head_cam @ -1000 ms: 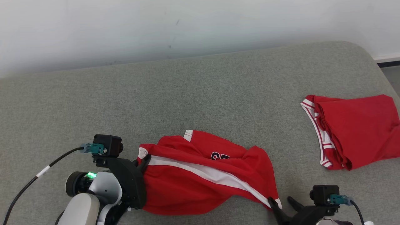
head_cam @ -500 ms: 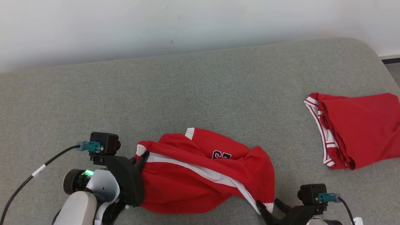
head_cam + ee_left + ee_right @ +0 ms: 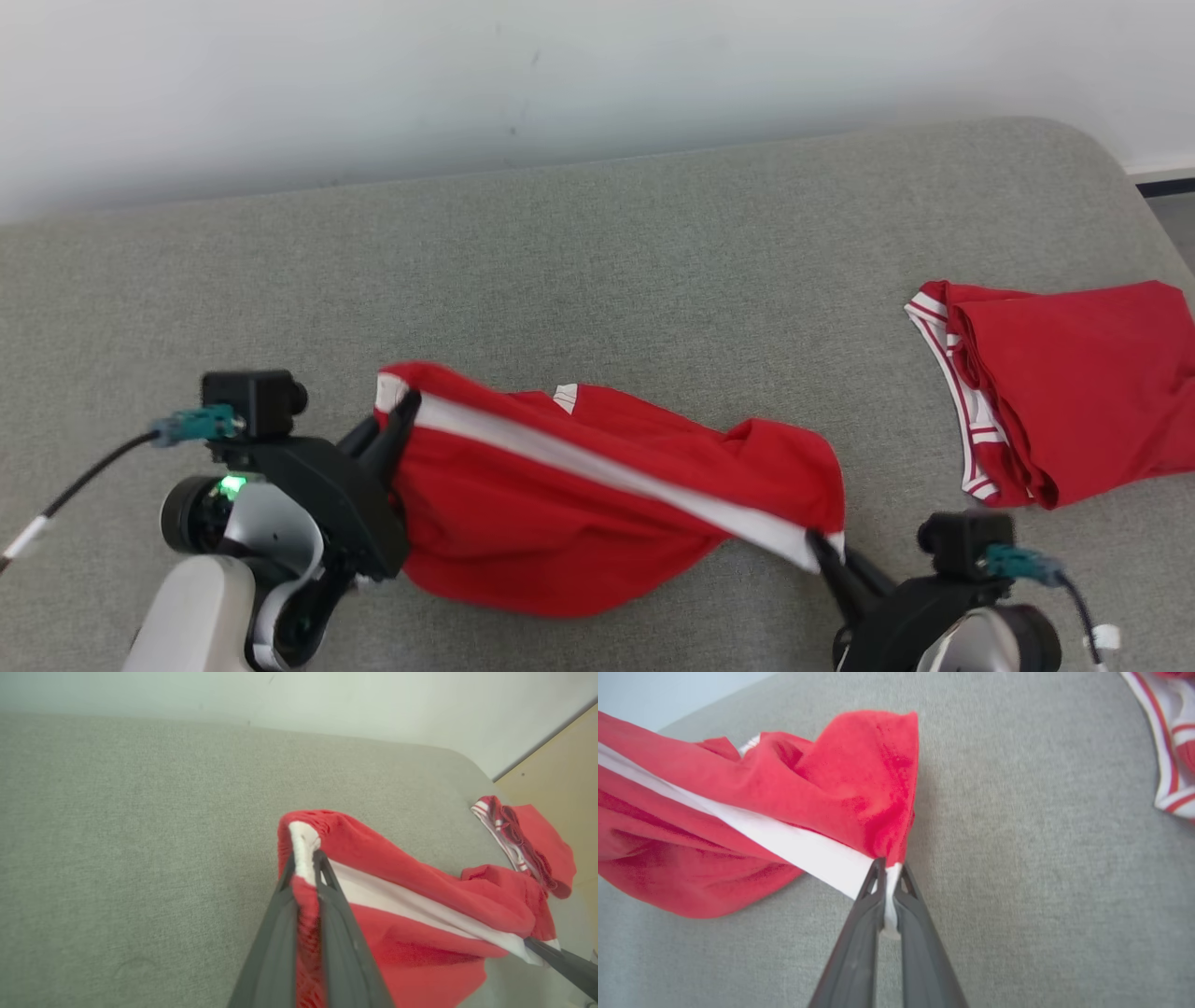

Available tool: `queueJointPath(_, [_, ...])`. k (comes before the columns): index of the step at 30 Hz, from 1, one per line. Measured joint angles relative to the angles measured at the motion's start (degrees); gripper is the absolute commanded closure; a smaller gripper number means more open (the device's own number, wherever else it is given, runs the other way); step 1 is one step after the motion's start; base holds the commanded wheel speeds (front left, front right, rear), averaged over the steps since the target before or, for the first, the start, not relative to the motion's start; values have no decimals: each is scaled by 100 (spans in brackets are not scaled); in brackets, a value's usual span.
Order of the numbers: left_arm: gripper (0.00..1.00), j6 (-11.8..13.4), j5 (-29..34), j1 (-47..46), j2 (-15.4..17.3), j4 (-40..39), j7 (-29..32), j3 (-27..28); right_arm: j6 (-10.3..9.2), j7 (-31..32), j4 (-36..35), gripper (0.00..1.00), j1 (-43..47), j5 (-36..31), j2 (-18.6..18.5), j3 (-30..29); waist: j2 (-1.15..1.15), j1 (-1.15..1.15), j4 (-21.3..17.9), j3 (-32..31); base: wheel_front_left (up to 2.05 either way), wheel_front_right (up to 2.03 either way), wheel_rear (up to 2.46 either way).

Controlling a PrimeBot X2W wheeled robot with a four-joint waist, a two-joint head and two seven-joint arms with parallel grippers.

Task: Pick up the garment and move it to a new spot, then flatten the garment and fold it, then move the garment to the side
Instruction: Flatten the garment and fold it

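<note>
The garment [image 3: 579, 504] is red with a white side stripe and hangs stretched between my two grippers, lifted partly off the grey cushion. My left gripper [image 3: 397, 420] is shut on its white-trimmed left corner, seen close up in the left wrist view as the garment [image 3: 420, 896] pinched by the left gripper [image 3: 306, 858]. My right gripper [image 3: 822, 551] is shut on the white end of the stripe at the right corner; the right wrist view shows the right gripper [image 3: 888, 870] clamped on the garment [image 3: 784, 812]. The lower belly of the cloth sags toward the cushion.
A second red garment with white-striped trim [image 3: 1064, 392] lies folded at the right end of the grey cushion [image 3: 597, 280]. A pale wall runs behind. The cushion's rounded right edge drops to the floor at the far right.
The right gripper went from open beside the stripe's end to shut on it. Both arms rose, pulling the garment taut and lifting it; the left gripper shifted left.
</note>
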Motion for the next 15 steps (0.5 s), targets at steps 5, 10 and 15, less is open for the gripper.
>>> queueJointPath(5, [100, -80, -594, -168, -156, -404, -229, 225, 0, -52, -736, 100, -119, 432, -3, -109, 0, 0, -11, -75, 0, 0, 0])
queueJointPath(10, [100, -132, -1091, -614, -186, -683, -250, 411, -1, 66, -1088, 100, -847, 1199, -3, -205, 0, 0, -26, -82, 0, 0, 0])
queueJointPath(15, [100, -169, -1328, -1560, -160, -477, -338, 548, -1, 492, -670, 100, -2342, 1613, -2, -347, 0, 0, -14, 67, 0, 0, 0])
